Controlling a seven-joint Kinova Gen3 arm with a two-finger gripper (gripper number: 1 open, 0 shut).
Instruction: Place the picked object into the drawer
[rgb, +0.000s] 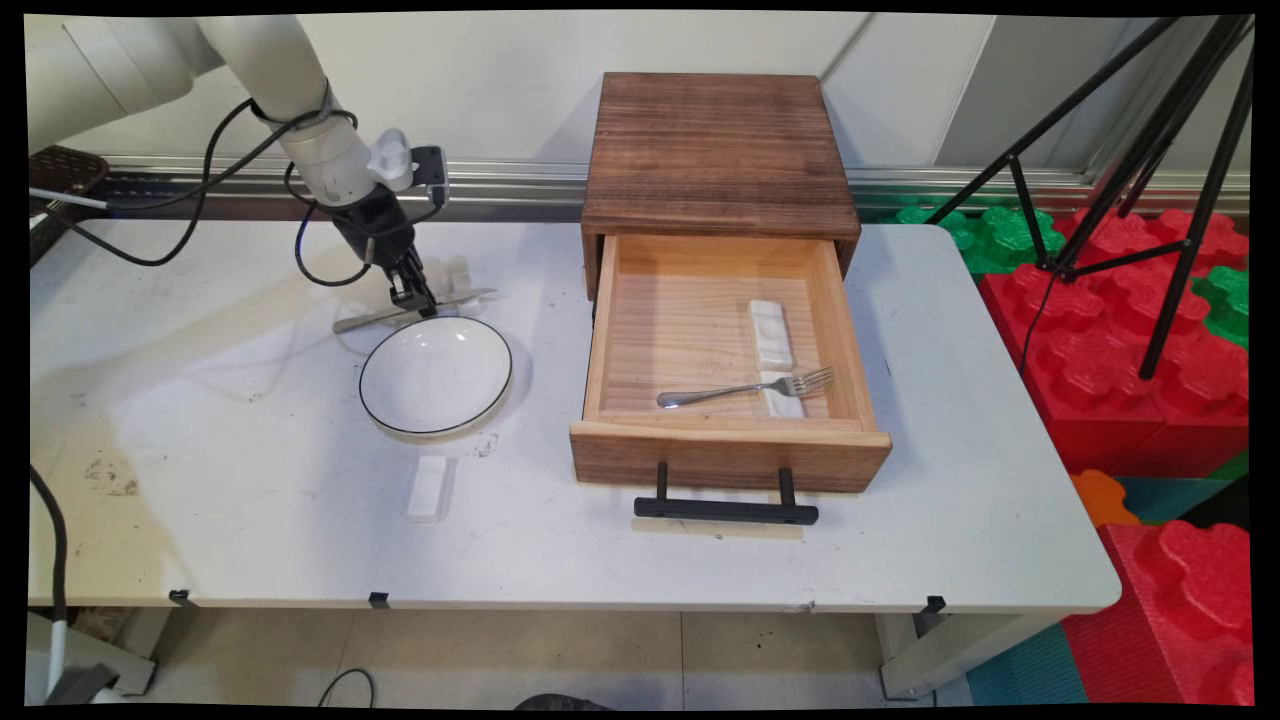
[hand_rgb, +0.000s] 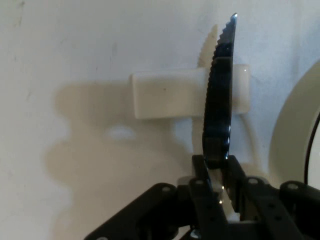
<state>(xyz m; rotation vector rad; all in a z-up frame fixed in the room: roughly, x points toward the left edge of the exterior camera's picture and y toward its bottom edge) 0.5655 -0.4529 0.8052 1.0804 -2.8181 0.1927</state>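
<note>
From the main view we see the gripper (rgb: 415, 298) pinching a knife (rgb: 415, 311) just behind the bowl (rgb: 436, 377); its fingers partly hide a white rest (rgb: 457, 277). In the hand view we see the knife's (hand_rgb: 218, 100) serrated blade crossing that rest (hand_rgb: 170, 93). No readable writing.

**White table, scuffed and stained, holds dish, rests and drawer box**

A white table (rgb: 250, 540), marked with brownish stains along its left side, carries a white bowl (rgb: 436, 376) with a dark rim at left of centre. A small white rest (rgb: 428, 488) lies just in front of the bowl; another white rest (rgb: 456, 277) sits behind it. To the right stands a wooden drawer box (rgb: 716, 150), its drawer (rgb: 728, 455) pulled open toward the table's near edge.
</note>
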